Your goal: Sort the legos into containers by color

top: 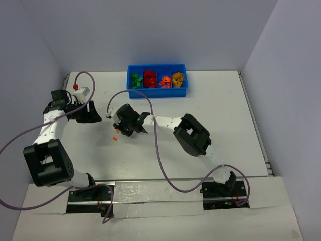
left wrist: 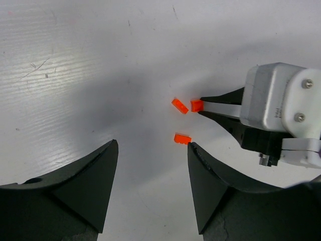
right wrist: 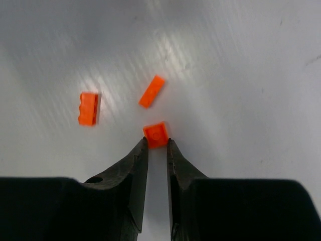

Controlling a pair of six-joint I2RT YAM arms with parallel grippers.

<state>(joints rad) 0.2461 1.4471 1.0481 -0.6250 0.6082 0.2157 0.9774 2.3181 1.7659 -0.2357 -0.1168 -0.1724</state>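
Two thin fingers of the right gripper point(right wrist: 157, 148) are closed on the near edge of a small square orange brick point(right wrist: 156, 134), low over the white table point(right wrist: 241, 75). Just beside it lie a studded brick point(right wrist: 89, 108) and a flat brick point(right wrist: 152, 91), both orange and loose. The left gripper point(left wrist: 152, 145) hangs near them, its jaws wide apart and holding nothing. Well apart, at the far edge, stands the blue tray point(top: 158, 93), with green, red, orange and yellow pieces in its four compartments.

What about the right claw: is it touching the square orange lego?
Touching. In the right wrist view the right gripper squeezes the square orange lego between its tips, with no gap on either side.
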